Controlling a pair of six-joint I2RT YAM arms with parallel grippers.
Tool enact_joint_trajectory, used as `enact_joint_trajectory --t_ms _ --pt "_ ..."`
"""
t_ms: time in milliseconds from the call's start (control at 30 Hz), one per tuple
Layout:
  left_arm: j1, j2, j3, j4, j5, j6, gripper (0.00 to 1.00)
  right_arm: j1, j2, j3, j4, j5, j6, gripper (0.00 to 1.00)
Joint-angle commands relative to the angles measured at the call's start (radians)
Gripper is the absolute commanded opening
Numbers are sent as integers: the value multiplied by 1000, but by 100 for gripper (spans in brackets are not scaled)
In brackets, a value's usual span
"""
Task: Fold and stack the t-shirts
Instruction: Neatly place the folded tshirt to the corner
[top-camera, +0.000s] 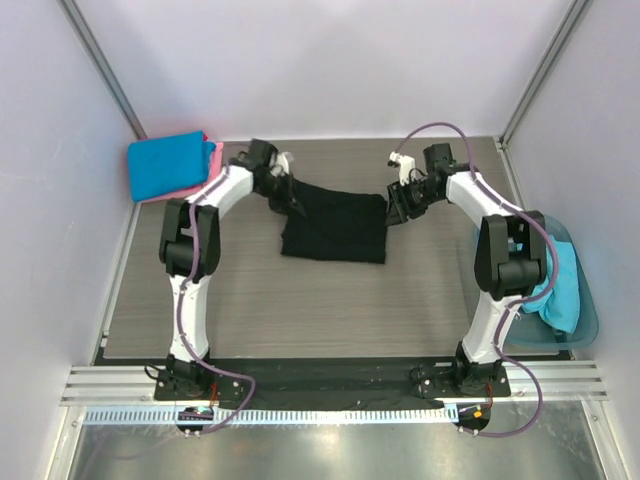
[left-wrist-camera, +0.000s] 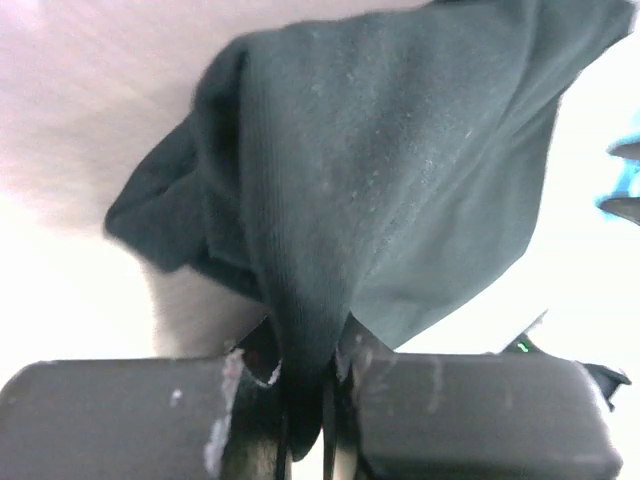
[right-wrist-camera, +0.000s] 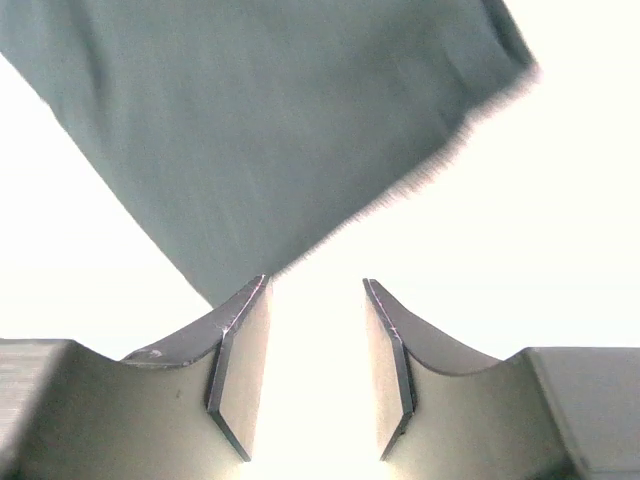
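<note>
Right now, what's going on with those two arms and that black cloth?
The two arms are working on a black t-shirt lying mid-table. The left tool is pinched shut on its far left corner. The right tool is open at the shirt's right edge, gripping nothing. A blue t-shirt sits folded on a pink t-shirt at the far left, and a turquoise t-shirt lies in the tub.

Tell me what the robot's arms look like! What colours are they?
The left arm and right arm are white tubes with chunky black joints. A thin purple cable loops along each. The left gripper and right gripper are dark, with flat grey fingers.
</note>
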Motion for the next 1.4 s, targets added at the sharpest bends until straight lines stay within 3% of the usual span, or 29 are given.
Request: enact_joint_trajectory --t_ms 0,167,433,733,1367 --pt "129 -5 140 -168 -55 213 0 -4 -119 60 -39 66 -63 46" --pt "197 229 603 -550 -101 492 0 -4 -110 82 -43 81 -84 46" --pt "249 311 841 -612 -343 624 0 -5 -69 135 -14 51 -64 46" --pt "262 255 860 -382 -625 753 0 -15 -40 163 13 -8 -15 45" --pt "269 159 995 -274 -736 794 0 -27 -61 142 38 -9 5 44"
